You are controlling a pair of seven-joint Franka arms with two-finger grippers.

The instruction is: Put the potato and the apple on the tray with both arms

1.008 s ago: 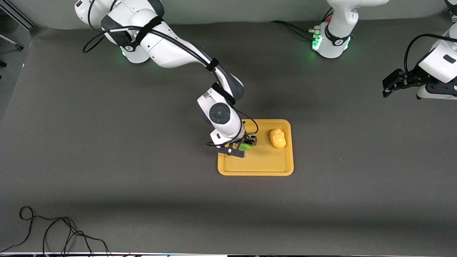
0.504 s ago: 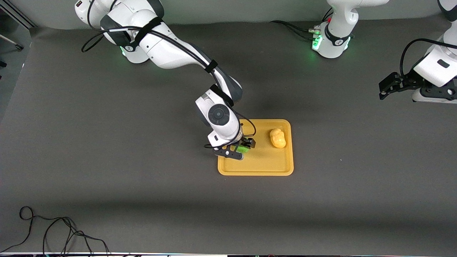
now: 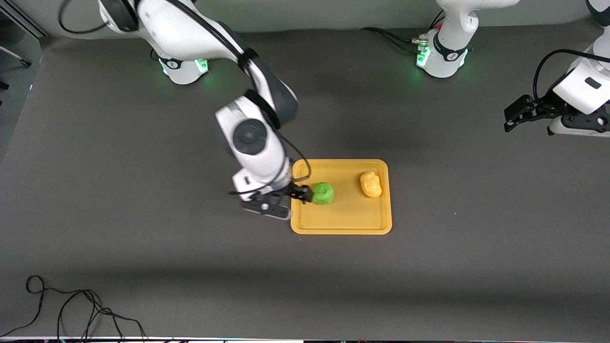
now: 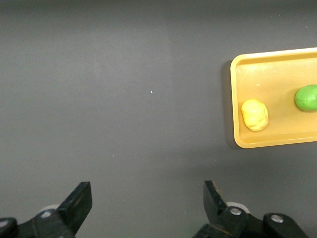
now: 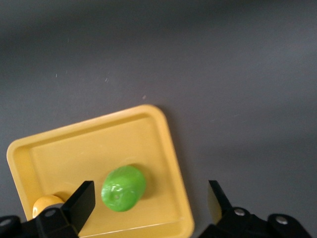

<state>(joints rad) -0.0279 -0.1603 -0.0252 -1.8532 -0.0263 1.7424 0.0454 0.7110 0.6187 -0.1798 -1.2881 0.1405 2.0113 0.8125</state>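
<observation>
The green apple (image 3: 323,193) lies on the orange-yellow tray (image 3: 350,221), toward the right arm's end of it. The yellow-orange potato (image 3: 371,185) lies on the tray toward the left arm's end. My right gripper (image 3: 282,204) is open and empty, raised over the tray's edge beside the apple. In the right wrist view the apple (image 5: 123,188) rests free on the tray (image 5: 168,148), apart from both fingers. My left gripper (image 3: 517,113) is open and empty, up over the bare table near the left arm's end. Its wrist view shows the tray (image 4: 237,99), potato (image 4: 254,114) and apple (image 4: 307,97).
A dark grey mat covers the table. A black cable (image 3: 71,309) lies coiled at the table's near edge toward the right arm's end. The arm bases (image 3: 441,55) stand along the table's edge farthest from the front camera.
My right gripper has let go of the apple, which now lies on the tray, and has risen and pulled back toward the right arm's end. The left gripper has barely moved.
</observation>
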